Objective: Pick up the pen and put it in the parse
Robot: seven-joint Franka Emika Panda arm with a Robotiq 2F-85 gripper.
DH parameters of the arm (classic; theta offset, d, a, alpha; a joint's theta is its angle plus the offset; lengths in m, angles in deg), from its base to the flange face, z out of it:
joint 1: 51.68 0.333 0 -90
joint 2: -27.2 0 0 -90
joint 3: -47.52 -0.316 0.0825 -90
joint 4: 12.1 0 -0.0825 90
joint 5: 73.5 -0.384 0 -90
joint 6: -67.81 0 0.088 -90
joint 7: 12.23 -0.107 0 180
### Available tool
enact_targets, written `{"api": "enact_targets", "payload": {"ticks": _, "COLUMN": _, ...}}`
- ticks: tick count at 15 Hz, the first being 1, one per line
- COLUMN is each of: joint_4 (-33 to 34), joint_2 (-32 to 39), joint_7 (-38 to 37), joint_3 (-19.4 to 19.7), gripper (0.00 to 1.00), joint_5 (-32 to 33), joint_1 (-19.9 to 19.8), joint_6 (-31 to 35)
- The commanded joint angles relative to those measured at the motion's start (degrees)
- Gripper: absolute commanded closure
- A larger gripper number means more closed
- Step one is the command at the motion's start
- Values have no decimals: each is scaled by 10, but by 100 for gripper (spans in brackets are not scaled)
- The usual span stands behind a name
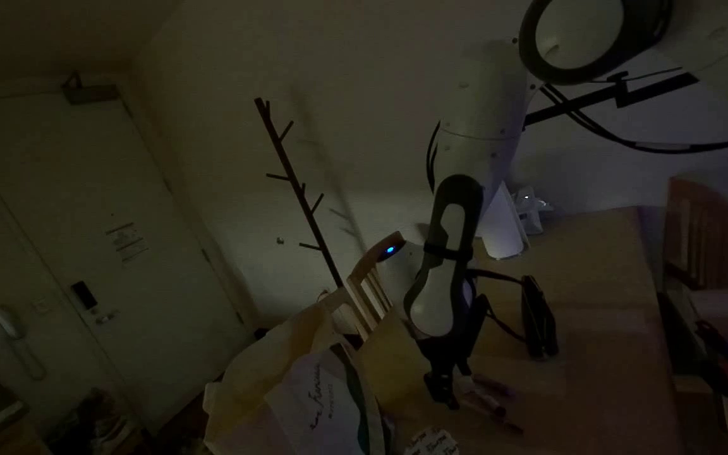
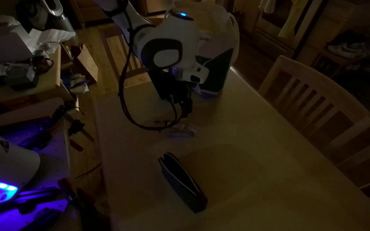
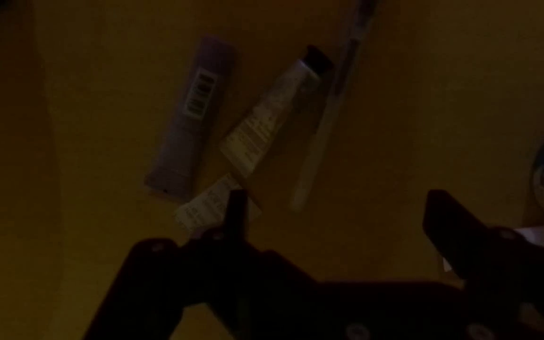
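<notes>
Pen [image 3: 334, 100] lies on the desk [image 3: 385, 141], upper middle of the wrist view, gripper [image 3: 336, 194] spread and empty; pouch [image 2: 182, 182] sits lower middle in an exterior view: pick and drop both remain!

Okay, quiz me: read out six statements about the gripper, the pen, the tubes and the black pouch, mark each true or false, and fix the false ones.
1. The gripper is open. True.
2. In the wrist view, the black-capped tube lies between the pen and the barcoded tube. True.
3. The gripper is holding the barcoded tube. False: its jaws stand apart, and that tube lies on the tabletop.
4. The black pouch is open along its top. True.
5. The pen is inside the black pouch. False: it lies on the tabletop, near the two tubes.
6. The gripper is inside the black pouch. False: both exterior views show them apart.
</notes>
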Motion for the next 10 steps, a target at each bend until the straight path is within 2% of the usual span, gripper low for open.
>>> {"api": "enact_targets", "payload": {"ticks": 1, "joint_4": -3, "joint_2": 12, "joint_7": 47, "joint_3": -28, "gripper": 0, "joint_5": -29, "joint_1": -31, "joint_6": 11}}
{"api": "enact_targets", "payload": {"ticks": 9, "joint_4": 7, "joint_2": 31, "joint_7": 100, "joint_3": -62, "gripper": 0, "joint_5": -66, "joint_1": -62, "joint_6": 14}}
{"api": "enact_targets", "payload": {"ticks": 10, "joint_4": 9, "joint_2": 32, "joint_7": 104, "joint_3": -63, "gripper": 25, "joint_5": -67, "joint_1": -63, "joint_6": 11}}
